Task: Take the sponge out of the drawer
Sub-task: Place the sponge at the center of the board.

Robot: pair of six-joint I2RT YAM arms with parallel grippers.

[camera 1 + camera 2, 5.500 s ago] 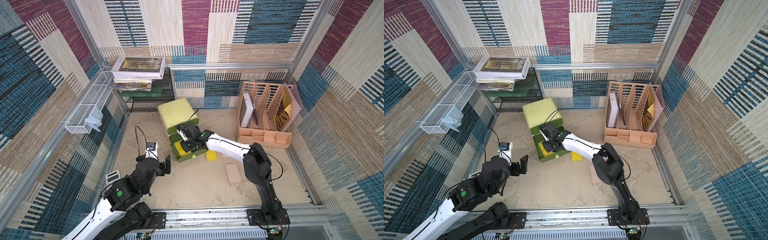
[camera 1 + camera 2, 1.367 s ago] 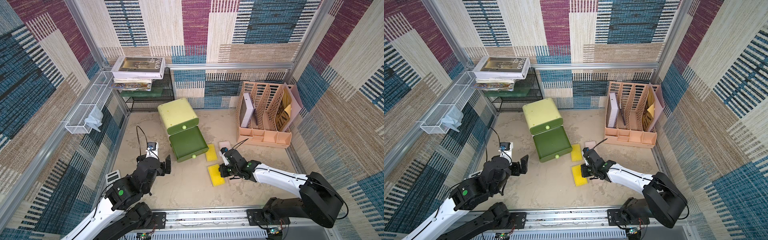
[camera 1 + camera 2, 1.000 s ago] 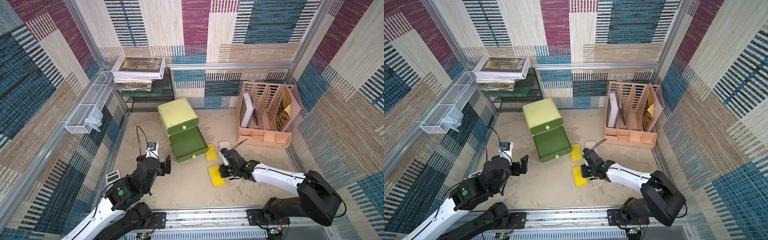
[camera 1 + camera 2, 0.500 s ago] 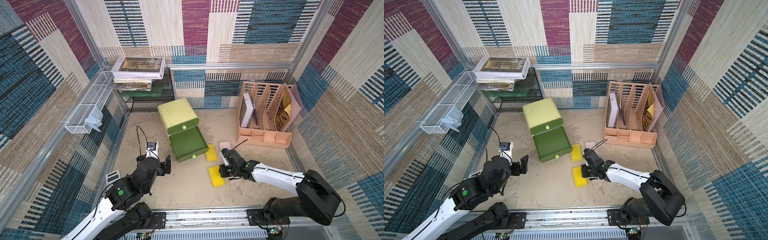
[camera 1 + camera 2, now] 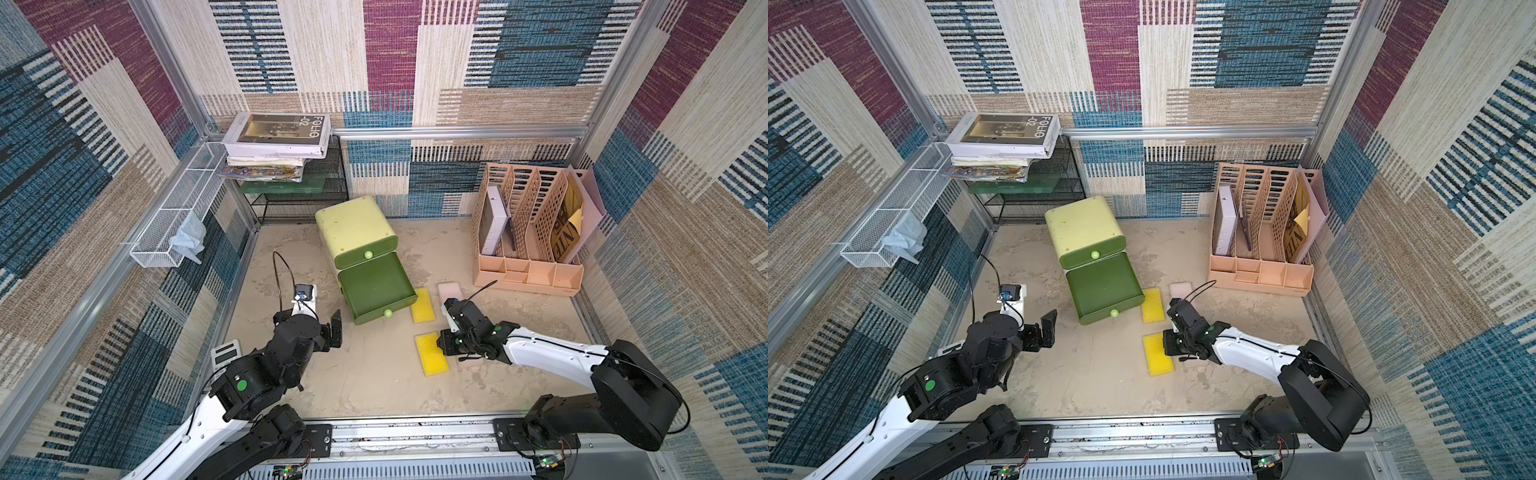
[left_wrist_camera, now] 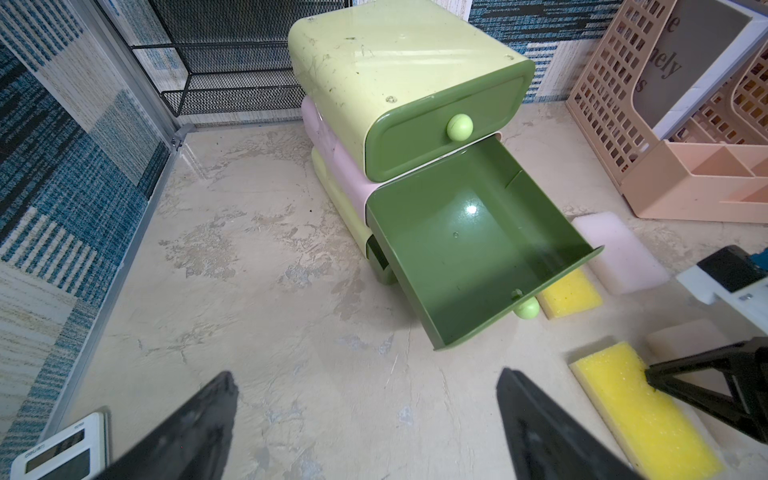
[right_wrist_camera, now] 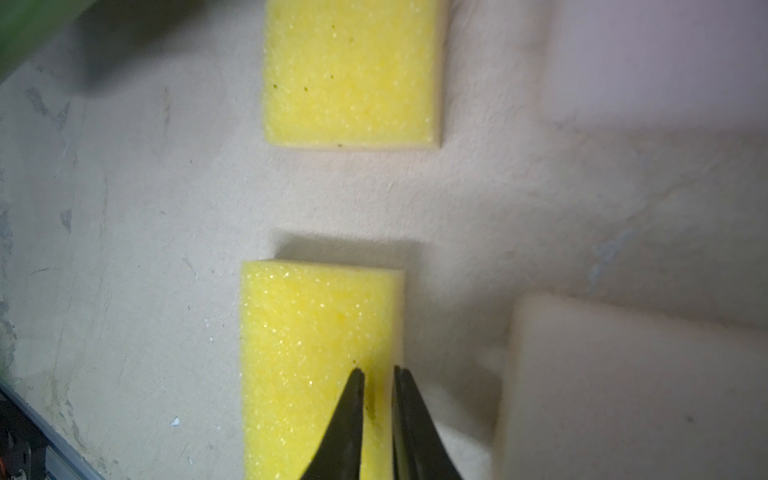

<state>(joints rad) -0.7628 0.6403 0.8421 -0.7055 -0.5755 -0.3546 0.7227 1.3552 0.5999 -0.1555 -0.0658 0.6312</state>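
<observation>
Release step, likely: the sponge (image 7: 316, 353) lies flat on the tabletop (image 5: 374, 386), one edge between the narrow right jaws; pinched or freed, I cannot tell. Next: open and lift clear. The right wrist view alone shows that gap; the left wrist view shows the drawer (image 6: 469, 249) empty, ahead of the wide left jaws.

Between your left gripper (image 6: 365, 376)'s wide-spread jaws, and ahead of them, the beige mottled tabletop (image 6: 249, 291) lies bare as far as the pulled-out dark green plastic drawer (image 6: 469, 249). Its front wall and round light green knob (image 6: 527, 308) bar a low path further ahead. Your right gripper (image 7: 377, 369)'s jaws stand barely parted over the flat yellow foam sponge (image 7: 307, 353). Ahead of them, past a bare strip, lies a second yellow foam sponge (image 7: 351, 75). A pale foam block (image 7: 623, 395) crowds their right flank; their left flank is open tabletop.
</observation>
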